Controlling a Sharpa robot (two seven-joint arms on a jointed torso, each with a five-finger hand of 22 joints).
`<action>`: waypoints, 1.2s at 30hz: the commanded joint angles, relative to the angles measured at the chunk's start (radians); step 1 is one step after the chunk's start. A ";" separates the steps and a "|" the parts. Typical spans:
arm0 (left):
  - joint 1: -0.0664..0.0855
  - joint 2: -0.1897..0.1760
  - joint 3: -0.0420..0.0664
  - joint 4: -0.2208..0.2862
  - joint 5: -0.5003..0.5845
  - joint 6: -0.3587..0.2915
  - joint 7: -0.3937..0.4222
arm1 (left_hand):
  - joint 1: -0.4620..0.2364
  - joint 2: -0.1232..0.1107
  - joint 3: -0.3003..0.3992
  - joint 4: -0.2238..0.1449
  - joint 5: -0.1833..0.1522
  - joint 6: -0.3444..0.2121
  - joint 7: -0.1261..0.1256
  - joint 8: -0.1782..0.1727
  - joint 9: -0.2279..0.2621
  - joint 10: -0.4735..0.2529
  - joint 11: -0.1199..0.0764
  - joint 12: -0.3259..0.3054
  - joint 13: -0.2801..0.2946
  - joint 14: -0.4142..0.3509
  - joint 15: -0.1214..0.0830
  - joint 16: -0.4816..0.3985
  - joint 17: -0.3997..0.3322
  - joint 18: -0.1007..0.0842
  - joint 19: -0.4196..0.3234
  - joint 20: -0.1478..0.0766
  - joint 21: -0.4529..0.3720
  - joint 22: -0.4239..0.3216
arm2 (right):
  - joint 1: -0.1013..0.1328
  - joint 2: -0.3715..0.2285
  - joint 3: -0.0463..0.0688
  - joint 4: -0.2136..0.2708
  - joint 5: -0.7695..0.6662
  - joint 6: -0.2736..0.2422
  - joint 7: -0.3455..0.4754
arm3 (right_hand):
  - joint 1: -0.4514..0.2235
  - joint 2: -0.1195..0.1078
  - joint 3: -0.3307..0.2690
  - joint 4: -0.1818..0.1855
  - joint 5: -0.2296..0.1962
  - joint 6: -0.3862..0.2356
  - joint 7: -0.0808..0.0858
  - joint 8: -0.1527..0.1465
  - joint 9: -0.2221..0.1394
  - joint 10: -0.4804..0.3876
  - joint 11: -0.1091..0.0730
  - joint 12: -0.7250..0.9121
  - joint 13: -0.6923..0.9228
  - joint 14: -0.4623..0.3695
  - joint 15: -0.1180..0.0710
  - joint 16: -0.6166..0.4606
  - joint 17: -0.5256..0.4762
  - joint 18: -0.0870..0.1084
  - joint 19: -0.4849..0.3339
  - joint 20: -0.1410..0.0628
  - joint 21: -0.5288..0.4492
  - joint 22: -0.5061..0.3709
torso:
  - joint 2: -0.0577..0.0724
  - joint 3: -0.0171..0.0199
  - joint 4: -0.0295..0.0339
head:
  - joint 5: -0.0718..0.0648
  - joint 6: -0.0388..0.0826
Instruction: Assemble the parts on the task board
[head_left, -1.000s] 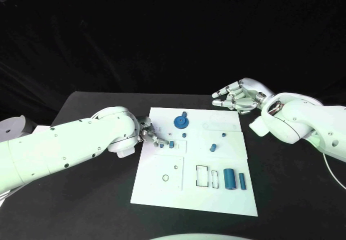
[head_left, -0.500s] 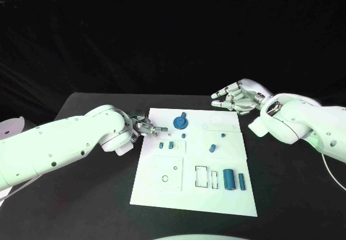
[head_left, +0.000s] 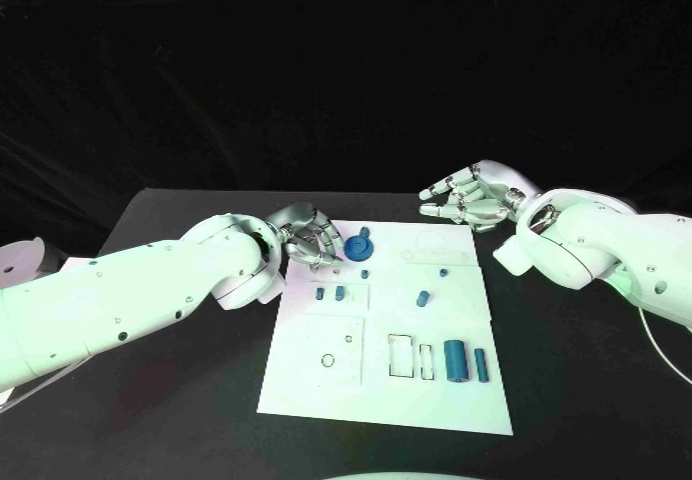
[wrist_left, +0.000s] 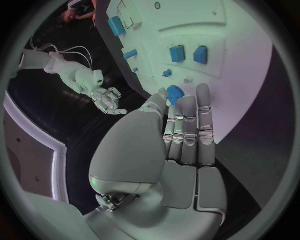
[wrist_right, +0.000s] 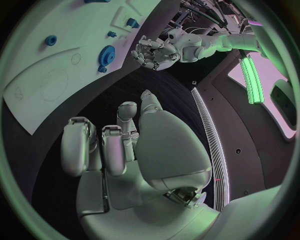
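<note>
The white task board lies in the middle of the black table. A blue gear stands near its far edge. My left hand hovers just left of the gear, holding nothing; in the left wrist view its fingers stretch toward the gear. Two small blue blocks sit in a marked square nearer me. My right hand hangs beyond the board's far right corner, fingers loosely curved and empty.
A blue peg, a tiny peg and another dot the board's middle. A thick blue cylinder and a slim one lie near the right edge beside outlined slots.
My left hand has drawn away from the two small blocks and moved toward the far edge, ending beside the gear. The right hand has barely moved.
</note>
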 joint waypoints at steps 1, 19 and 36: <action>-0.004 0.029 -0.004 -0.017 -0.251 -0.037 0.209 | 0.033 -0.019 0.051 -0.015 -0.048 0.052 -0.003 -0.054 -0.060 0.026 0.002 -0.088 -0.106 0.016 -0.001 -0.021 -0.036 0.004 0.017 -0.001 -0.004 -0.004 | -0.002 0.004 0.000 -0.002 -0.001 0.014 0.011 | 0.004 0.008 -0.003 -0.004 0.004 0.005 -0.001 0.005 0.001 -0.006 0.002 0.003 0.000 0.075 -0.001 -0.004 0.149 0.007 -0.005 0.000 -0.005 -0.001 | 0.000 -0.0005 -0.0019 | -0.004 0.004; -0.007 0.133 -0.010 -0.100 -0.512 0.144 0.126 | -0.053 -0.057 0.026 0.012 -0.063 0.200 -0.025 -0.190 -0.188 0.142 -0.011 -0.238 -0.320 0.380 -0.020 0.537 0.469 -0.042 0.334 -0.023 0.367 0.264 | -0.004 0.013 0.000 -0.003 0.000 0.017 0.013 | 0.005 0.009 -0.003 -0.004 0.005 0.005 -0.001 0.005 0.001 -0.005 0.001 0.005 0.001 0.075 -0.001 -0.003 0.150 0.006 -0.005 0.000 -0.004 0.001 | 0.001 0.0011 -0.0016 | -0.009 0.008; -0.012 0.198 -0.012 -0.185 -0.539 0.173 0.101 | -0.038 -0.031 0.052 0.014 -0.062 0.242 -0.026 -0.213 -0.209 0.182 -0.014 -0.275 -0.356 0.385 -0.024 0.530 0.437 -0.057 0.366 -0.029 0.454 0.339 | -0.005 0.021 0.000 -0.006 0.001 0.020 0.015 | 0.006 0.011 -0.003 -0.005 0.005 0.005 -0.002 0.006 0.001 -0.005 0.001 0.006 0.001 0.075 -0.001 -0.004 0.150 0.006 -0.005 -0.001 -0.005 0.000 | 0.000 0.0007 -0.0019 | -0.010 0.007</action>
